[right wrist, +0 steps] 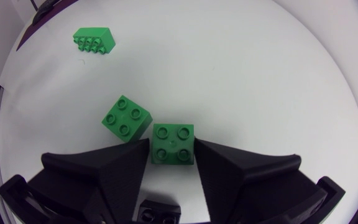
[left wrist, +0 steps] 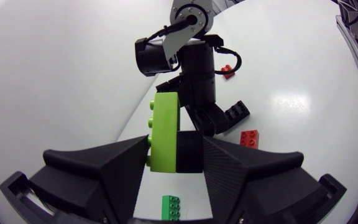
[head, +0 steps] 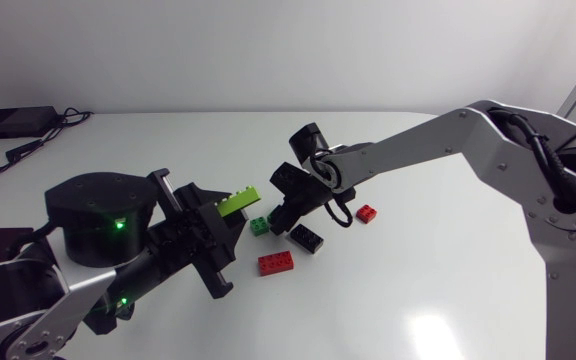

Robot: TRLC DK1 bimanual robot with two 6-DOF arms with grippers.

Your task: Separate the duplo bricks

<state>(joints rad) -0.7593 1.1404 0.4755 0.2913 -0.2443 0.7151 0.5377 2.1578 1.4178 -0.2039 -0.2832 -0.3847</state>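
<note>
Left end effector (left wrist: 176,144) is clamped on a lime-green flat plastic brick (left wrist: 165,130) joined to a black plastic block (left wrist: 190,152). Beyond it, right end effector (head: 286,212) is open around a green square four-stud brick (right wrist: 173,143) on the white counter (head: 418,290).

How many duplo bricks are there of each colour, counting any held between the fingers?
green bricks: 3
lime brick: 1
black bricks: 2
red bricks: 2
Total: 8

Head view overlooks the whole worktop (head: 448,300) from above. Both wrist views sit close over its middle, and left's, like head's, shows the right gripper (left wrist: 205,124).
</note>
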